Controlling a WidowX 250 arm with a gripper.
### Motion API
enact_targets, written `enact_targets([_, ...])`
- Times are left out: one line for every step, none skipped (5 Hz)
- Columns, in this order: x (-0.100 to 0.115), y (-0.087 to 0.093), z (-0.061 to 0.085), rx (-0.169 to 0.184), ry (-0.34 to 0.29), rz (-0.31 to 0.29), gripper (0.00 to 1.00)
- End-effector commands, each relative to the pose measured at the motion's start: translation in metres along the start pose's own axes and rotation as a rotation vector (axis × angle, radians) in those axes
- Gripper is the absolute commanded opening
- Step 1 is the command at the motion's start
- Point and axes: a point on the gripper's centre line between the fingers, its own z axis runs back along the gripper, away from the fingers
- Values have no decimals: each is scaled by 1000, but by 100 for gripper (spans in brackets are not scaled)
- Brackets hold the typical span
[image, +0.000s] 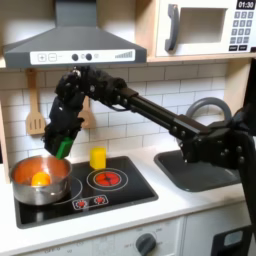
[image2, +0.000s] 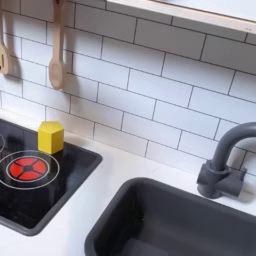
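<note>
Green item (image: 66, 147) clenched in gripper (image: 63, 150) — held above pot (image: 40, 180), at 2 o'clock of rim; not yet lowered in.

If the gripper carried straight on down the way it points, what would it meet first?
Probably the silver metal pot on the black stovetop. The gripper, fingers shut on a green object, points down over the pot's right rim, near the orange item inside; depth is unclear.

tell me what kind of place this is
Most likely a toy play kitchen: a small stove with printed red burners, a range hood and microwave above, and a sink with a grey faucet.
</note>
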Motion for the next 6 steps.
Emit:
enact_targets([9,14,-8,47,-31,14,0])
enact_targets([10,20,-12,51,-24,26,0])
enact_targets([11,16,-8,45,-36,15,0])
enact_targets([9,19,-8,60,-11,8,0])
enact_targets([7,21,-12,59,1,5,100])
enact_targets([8,22,-12,62,2,-1,100])
